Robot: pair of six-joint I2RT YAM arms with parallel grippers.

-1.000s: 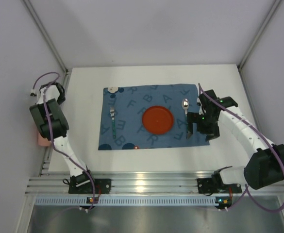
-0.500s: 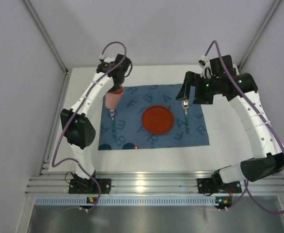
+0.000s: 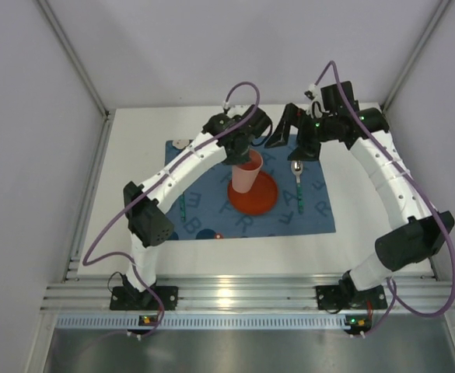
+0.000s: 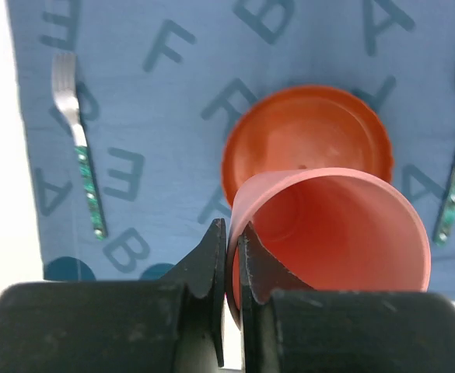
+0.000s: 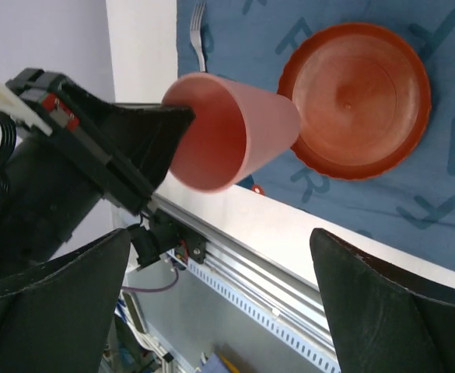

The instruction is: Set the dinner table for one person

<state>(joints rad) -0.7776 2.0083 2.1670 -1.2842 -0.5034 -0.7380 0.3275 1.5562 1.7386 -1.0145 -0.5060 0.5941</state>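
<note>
Right now the left tool (image 4: 229, 233) is pinched narrow on the cup (image 4: 344, 233), one finger inside the lip and one outside, so it holds by the wall only. The cup is pale pink, thin-walled plastic by the look: prob. very light, a bit flexy, smooth and slippery. A rim pinch like this works but can squash the mouth oval or let the cup swing, so a firm but not hard squeeze is best, taken high on the wall near the lip w/ slow wrist moves. It hangs tilted, base down, over the orange plate (image 3: 264, 199); can't tell whether it touches. The right tool (image 5: 219, 311) is spread wide, holding nothing, hovering just beyond the plate near the far edge of the blue lettered placemat (image 3: 204, 167). The fork (image 4: 78, 151) lies left of the plate, the spoon (image 3: 298, 183) right of it, both flat on the mat. The desk (image 3: 134, 194), matte white and rigid, sits under it all, mat roughly centred on it. A free spot for the cup looks to be the far corner of the mat, above the spoon.
</note>
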